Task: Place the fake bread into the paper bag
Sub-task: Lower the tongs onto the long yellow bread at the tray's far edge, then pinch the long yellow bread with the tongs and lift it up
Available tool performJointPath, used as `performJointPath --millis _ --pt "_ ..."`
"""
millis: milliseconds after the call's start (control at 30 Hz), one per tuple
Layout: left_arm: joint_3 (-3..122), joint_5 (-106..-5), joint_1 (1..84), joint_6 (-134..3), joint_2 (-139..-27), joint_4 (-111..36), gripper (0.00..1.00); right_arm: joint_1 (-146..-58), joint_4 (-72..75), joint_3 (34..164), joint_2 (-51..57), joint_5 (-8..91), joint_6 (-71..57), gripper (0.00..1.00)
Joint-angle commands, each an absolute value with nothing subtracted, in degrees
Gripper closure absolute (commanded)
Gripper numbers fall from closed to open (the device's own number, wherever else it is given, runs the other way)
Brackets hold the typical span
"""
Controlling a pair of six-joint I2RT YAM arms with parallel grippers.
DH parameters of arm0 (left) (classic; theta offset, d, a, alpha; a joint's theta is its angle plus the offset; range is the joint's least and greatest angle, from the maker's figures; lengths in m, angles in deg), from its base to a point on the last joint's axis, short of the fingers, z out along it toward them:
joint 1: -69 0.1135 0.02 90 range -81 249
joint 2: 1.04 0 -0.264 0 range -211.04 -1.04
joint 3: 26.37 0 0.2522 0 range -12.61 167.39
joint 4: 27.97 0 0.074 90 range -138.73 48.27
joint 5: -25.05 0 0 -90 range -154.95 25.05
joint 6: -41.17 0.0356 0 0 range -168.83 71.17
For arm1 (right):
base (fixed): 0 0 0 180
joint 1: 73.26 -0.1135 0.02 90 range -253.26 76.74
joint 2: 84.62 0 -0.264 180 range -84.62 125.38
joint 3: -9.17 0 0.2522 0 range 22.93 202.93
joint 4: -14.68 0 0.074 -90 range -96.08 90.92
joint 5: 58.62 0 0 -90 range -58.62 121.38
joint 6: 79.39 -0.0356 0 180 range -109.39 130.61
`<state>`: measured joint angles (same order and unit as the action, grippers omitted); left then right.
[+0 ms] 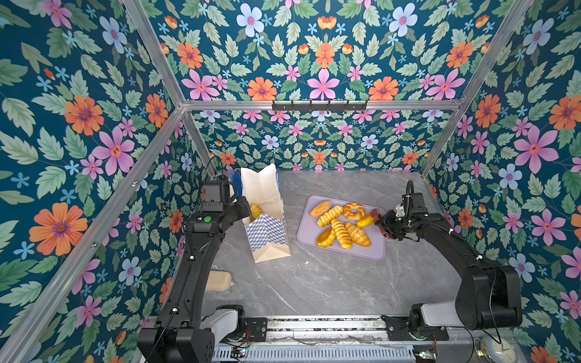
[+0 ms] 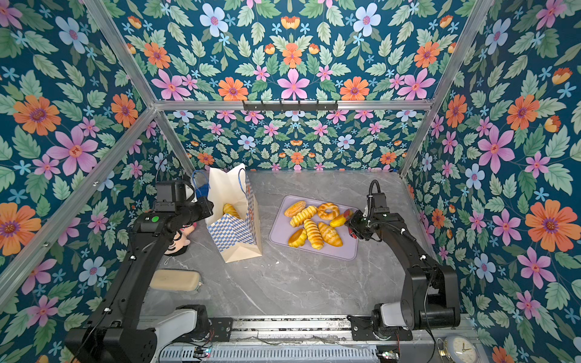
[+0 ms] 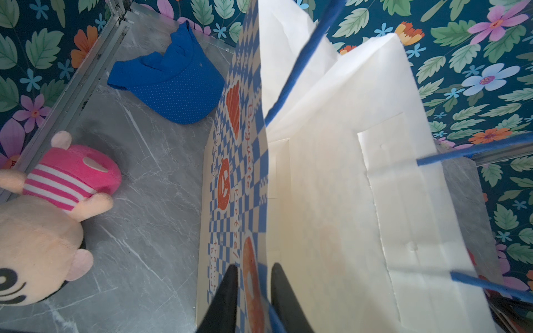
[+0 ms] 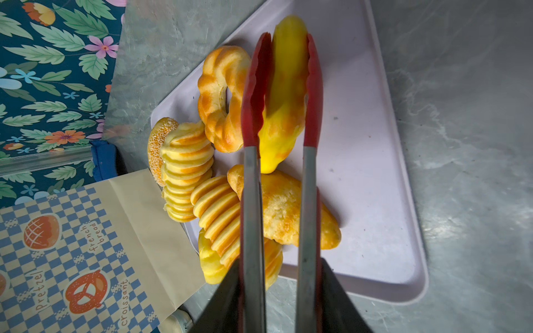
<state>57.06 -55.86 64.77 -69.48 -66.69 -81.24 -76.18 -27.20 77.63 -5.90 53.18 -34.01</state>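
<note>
**Left gripper** (image 3: 253, 268): black fingers are closed on the near wall of the bag (image 1: 267, 229). One finger lies outside on the checker print, the other inside on plain cream paper. The bag stands upright on the grey marble-look table (image 1: 314, 283). Its mouth is open, the paper is stiff and creased, and the handles (image 3: 300, 63) are thin blue cord. One ridged golden piece of bread (image 1: 256, 210) lies inside.

**Right gripper** (image 4: 279, 265): closed on the tongs (image 4: 251, 187), which have brushed-metal arms ending in red scalloped tips (image 4: 255, 86). The tips clamp a yellow bun (image 4: 288, 86) that is smooth, glossy and tapered at both ends. In both top views it is at 3 o'clock of the doughnut (image 4: 222, 98), over the tray's far right part. Whether it is clear of the tray cannot be told.

**Tray** (image 1: 374, 248): flat matt lilac with rounded corners and a low raised rim. It lies at 3 o'clock of the bag, apart from it. On it:
- the doughnut, a fluted ring, golden with browned ridges
- a sesame bun (image 4: 157, 138), oval with a gritty crust
- a roll (image 4: 187, 161), spiral-ribbed and pale yellow
- a second roll (image 4: 216, 207), ribbed alike, touching the croissant
- a croissant (image 4: 288, 210), pointed, with a grainy sugared surface
- an oblong piece (image 1: 326, 238), yellow and browned, at the tray's 7 o'clock

**Other items:**
- a doll (image 3: 57, 187), plush with a pink striped top, at 9 o'clock of the bag
- a cloth (image 3: 173, 83), blue and dotted, at 11 o'clock of the bag
- a pouch (image 2: 174, 279), beige and oblong, at 7 o'clock of the bag
</note>
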Motion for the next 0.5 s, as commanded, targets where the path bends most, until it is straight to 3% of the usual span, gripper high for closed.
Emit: performJointPath --millis 0,467 --pt "57.25 -56.09 64.78 -69.26 -66.5 -80.75 0.76 -76.16 -27.31 77.59 -7.8 51.63 -33.8 0.66" --pt "57.8 -55.76 64.78 -69.23 -66.88 -80.75 0.76 -76.17 -34.82 77.55 -16.71 46.84 -30.21 0.72"
